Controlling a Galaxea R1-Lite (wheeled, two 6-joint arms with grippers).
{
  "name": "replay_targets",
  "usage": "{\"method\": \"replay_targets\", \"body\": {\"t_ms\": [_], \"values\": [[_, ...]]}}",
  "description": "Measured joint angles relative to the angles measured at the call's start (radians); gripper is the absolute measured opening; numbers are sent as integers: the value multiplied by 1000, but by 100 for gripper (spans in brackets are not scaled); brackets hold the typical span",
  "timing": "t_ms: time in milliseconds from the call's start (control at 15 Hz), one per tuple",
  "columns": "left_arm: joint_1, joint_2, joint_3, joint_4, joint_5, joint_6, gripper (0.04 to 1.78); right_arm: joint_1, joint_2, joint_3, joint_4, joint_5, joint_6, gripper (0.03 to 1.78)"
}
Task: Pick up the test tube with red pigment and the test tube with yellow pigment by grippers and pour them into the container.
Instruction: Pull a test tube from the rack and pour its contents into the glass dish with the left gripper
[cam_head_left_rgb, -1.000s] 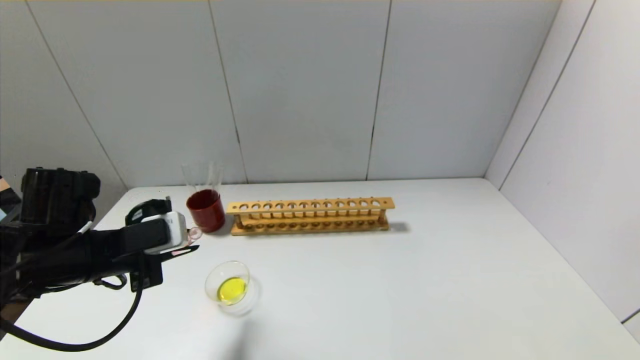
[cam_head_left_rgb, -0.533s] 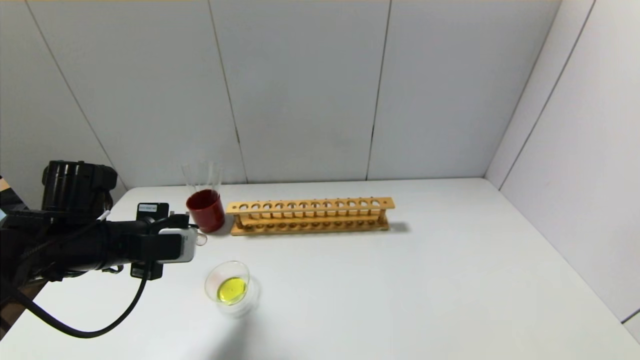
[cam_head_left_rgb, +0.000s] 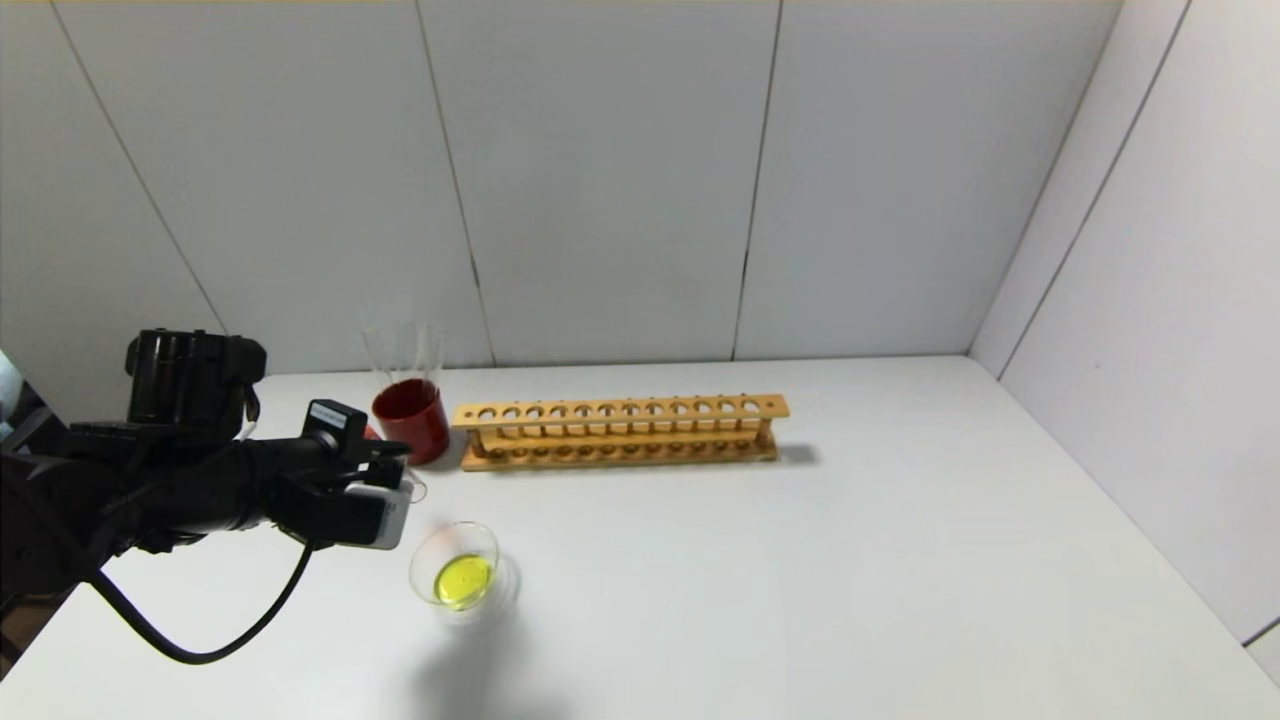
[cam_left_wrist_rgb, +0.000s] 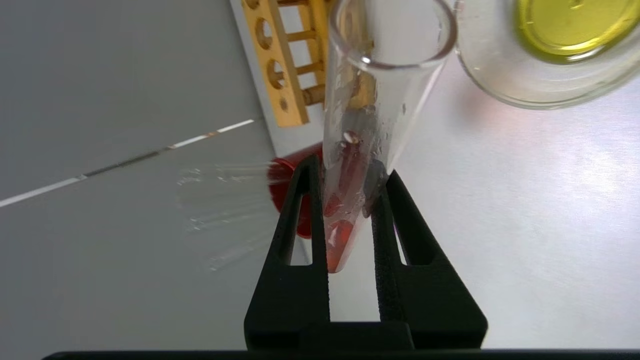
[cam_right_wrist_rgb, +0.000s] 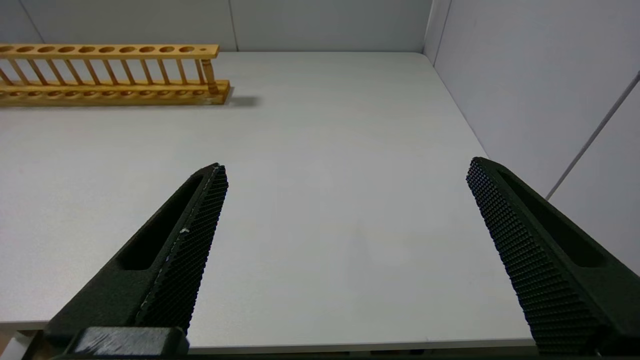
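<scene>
A: Left gripper (cam_left_wrist_rgb: 350, 200) status?
B: Clamped on the red-pigment test tube (cam_left_wrist_rgb: 372, 125), tilted, mouth just beside the glass dish (cam_head_left_rgb: 455, 575), which held yellow liquid.
A: Right gripper (cam_right_wrist_rgb: 345, 200)?
B: Fingers spread wide, well apart from the dish.

Lab bench: wooden test-tube rack (cam_head_left_rgb: 620, 432)

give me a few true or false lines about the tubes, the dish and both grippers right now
1. The left gripper is shut on the test tube with red pigment. True.
2. The container is dry. False: yellow liquid lies in it.
3. The right gripper holds a tube. False: it is open with nothing between its fingers.
4. The wooden rack has no tubes in it. True.
5. The dark red cup lies tipped over. False: it stands upright beside the rack.
</scene>
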Motion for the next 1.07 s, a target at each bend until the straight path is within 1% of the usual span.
{"method": "replay_targets", "body": {"t_ms": [133,267,400,1067], "values": [[-3,33,0,-71,0,40,30,0,0,0,0,0,0,175],[-4,61,4,-107,-4,106,30,0,0,0,0,0,0,175],[-4,85,6,-113,-6,164,30,0,0,0,0,0,0,175],[-4,114,-11,-115,-9,295,30,0,0,0,0,0,0,175]]}}
